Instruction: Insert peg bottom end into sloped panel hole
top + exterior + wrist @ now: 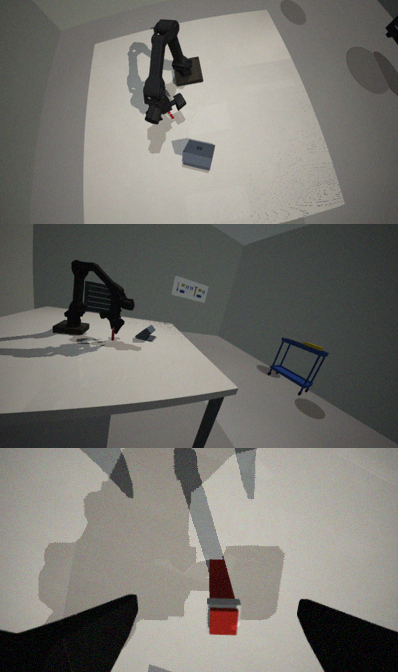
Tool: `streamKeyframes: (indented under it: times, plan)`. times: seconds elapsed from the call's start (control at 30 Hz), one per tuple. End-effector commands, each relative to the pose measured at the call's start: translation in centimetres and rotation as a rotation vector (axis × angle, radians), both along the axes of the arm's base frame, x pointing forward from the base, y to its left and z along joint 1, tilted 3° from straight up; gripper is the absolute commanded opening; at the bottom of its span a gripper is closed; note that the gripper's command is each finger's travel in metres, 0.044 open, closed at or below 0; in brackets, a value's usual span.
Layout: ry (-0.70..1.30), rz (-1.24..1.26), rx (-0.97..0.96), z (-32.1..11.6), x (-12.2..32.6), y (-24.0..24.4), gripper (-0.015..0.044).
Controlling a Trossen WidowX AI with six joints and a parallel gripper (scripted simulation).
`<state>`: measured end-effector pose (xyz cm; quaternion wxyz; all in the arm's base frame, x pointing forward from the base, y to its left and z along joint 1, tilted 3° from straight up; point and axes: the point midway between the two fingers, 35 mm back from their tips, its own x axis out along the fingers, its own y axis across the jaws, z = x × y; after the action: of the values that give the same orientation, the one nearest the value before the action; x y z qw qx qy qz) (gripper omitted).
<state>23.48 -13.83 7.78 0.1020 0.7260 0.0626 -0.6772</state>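
Square red peg (223, 600), wide-open gripper (215, 633) above

A square-sided peg (223, 613) shows bright red on top, darker red down its side, with a grey band between; the black two-fingered tool (215, 633), the slate-grey sloped panel block (199, 154), the off-white counter (249, 124)

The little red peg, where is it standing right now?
The red peg stands upright on the white table, directly below the open gripper and between its two fingers, untouched. The sloped grey panel sits beyond it, away from the robot's base.
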Motion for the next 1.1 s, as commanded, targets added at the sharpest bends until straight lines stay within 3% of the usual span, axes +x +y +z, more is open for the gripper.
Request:
streamKeyframes:
  times: [0.0, 0.37, 0.87, 1.07]
  plan:
    - [0.008, -0.003, 0.001, -0.8, -0.1, 0.0, 0.044]
    - [0.008, -0.003, 0.001, -2.1, -0.2, 0.0, 0.044]
    - [0.003, -0.001, 0.002, -1.8, -0.1, 0.0, 0.0046]
    - [0.003, -0.001, 0.002, -1.8, -0.1, 0.0, 0.0006]
